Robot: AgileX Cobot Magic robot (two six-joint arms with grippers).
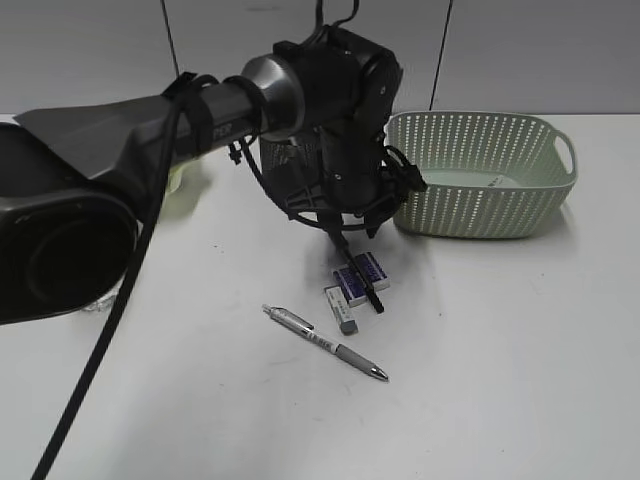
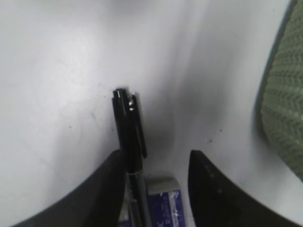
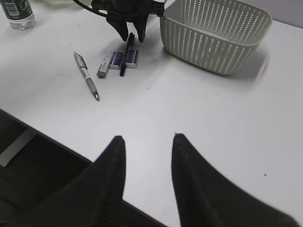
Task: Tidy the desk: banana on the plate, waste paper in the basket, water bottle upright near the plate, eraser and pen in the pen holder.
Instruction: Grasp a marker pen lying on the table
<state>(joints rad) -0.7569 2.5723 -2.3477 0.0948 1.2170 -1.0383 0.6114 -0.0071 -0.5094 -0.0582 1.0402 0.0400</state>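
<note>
The black pen is lying across the erasers, between the left gripper's parted, unclamped jaws; closing off-centre risks dragging an eraser. Right gripper is hovering apart, empty.

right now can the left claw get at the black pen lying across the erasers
Probably yes: the left claw is open right over the slim black pen, which lies between its fingers on the blue-and-white erasers. Nothing blocks it; the pale-green perforated basket sits off to one side.
</note>
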